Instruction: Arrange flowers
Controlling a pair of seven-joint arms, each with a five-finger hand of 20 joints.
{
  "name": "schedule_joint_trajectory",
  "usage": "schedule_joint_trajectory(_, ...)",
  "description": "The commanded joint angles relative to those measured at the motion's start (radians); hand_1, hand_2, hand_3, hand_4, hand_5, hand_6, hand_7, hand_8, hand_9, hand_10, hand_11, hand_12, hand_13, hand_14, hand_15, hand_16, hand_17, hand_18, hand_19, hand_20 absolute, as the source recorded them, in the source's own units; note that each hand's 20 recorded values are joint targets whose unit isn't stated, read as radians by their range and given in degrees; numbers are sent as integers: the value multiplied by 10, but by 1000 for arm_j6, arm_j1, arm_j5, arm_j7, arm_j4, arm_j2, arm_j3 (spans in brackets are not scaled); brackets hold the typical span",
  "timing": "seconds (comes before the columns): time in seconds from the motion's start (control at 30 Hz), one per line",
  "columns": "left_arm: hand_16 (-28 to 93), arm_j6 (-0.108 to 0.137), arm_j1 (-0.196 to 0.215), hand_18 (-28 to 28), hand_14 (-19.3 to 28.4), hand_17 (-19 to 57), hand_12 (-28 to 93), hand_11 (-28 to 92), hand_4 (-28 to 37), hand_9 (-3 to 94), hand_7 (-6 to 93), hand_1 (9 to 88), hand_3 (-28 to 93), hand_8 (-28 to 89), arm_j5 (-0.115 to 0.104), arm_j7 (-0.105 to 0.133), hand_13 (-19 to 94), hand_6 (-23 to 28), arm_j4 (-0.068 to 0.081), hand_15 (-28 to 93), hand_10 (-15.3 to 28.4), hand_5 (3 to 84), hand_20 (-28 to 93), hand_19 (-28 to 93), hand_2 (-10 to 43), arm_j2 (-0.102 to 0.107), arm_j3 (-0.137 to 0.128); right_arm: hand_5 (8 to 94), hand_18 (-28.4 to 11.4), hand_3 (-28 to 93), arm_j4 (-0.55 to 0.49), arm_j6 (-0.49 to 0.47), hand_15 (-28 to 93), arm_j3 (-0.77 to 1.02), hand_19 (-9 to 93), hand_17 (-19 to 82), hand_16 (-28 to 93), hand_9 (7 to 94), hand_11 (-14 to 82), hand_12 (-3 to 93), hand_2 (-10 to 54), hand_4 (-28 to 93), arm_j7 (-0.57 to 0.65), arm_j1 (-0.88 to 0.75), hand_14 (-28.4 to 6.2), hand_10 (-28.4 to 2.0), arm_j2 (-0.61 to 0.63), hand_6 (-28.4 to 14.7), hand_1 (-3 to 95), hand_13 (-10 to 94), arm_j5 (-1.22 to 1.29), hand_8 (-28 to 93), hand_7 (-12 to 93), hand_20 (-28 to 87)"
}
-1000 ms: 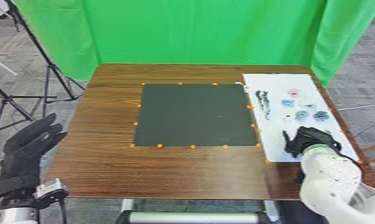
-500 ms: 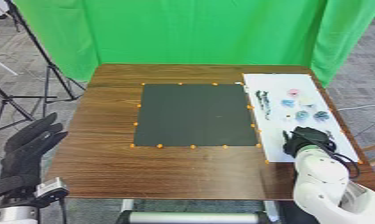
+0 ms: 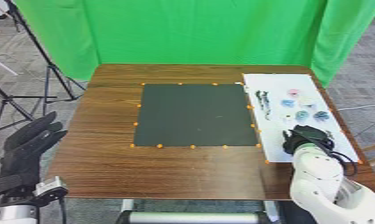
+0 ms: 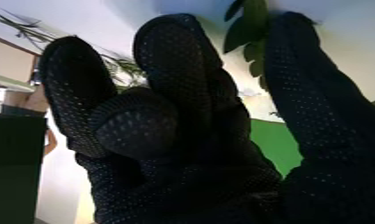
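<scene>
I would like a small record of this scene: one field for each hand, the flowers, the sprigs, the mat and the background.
Left hand: nearly closed, at table's left edge
Right hand: nearly closed, at sheet's near part
Flowers: pink and bluish, on sheet
Sprigs: left of flowers
Mat: dark, left of sheet
Background: green curtain

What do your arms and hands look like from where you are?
Both arms are white. The right hand and left hand wear black fabric gloves, the right one's dotted with small pale specks. A black cable loops beside the right forearm; a pale boxy fitting sits by the left wrist.
</scene>
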Motion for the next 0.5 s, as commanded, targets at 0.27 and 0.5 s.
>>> schedule_joint_trajectory(0.27, -174, -7, 7, 212, 262, -99, 57, 368, -197, 329, 166, 263, 825, -115, 4, -2, 227, 89, 1, 633, 193, 380, 17, 590, 65, -10, -4, 824, -170, 716, 96, -44, 676, -57, 932, 582, 226, 880, 455, 245, -57, -263, -34, -83, -52, -133, -41, -42, 497, 886, 47, 187, 312, -178)
schedule_joint_trajectory(0.5, -174, 1, 10, 213, 262, -99, 57, 368, -197, 328, 166, 261, 826, -115, -2, 5, 227, 89, 0, 633, 194, 379, 17, 591, 65, -5, -2, 832, -176, 726, 95, -20, 672, -53, 932, 569, 235, 885, 449, 252, -56, -272, -51, -83, -51, -131, -15, -45, 521, 889, 27, 221, 293, -130)
